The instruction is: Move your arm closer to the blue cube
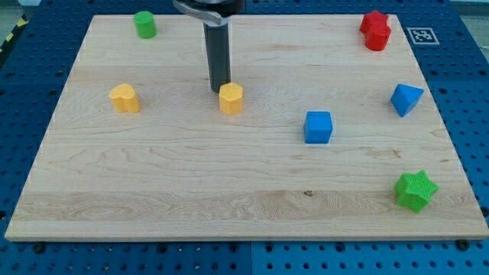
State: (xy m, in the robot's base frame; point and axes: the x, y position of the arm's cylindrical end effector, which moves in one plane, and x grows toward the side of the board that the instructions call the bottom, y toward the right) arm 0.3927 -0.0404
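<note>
Eight small blocks lie scattered on the wooden counter [153,183], which sits on a blue pegboard surface [23,114]. My tip [219,91] comes straight down near the middle of the view's top half, just beside the yellow hexagonal block [231,98], at its left edge; I cannot tell if they touch. There is no gripper on this arm, only the dark rod, so nothing is held. The blue cube [318,127] sits well apart from my tip, toward the view's right and a little lower. A blue triangular block [406,99] lies near the right edge, a red star block [375,30] in the top right corner, a green star block [416,190] at the lower right, a green cylinder [145,24] at the top left, and a second yellow block [124,98] on the left
</note>
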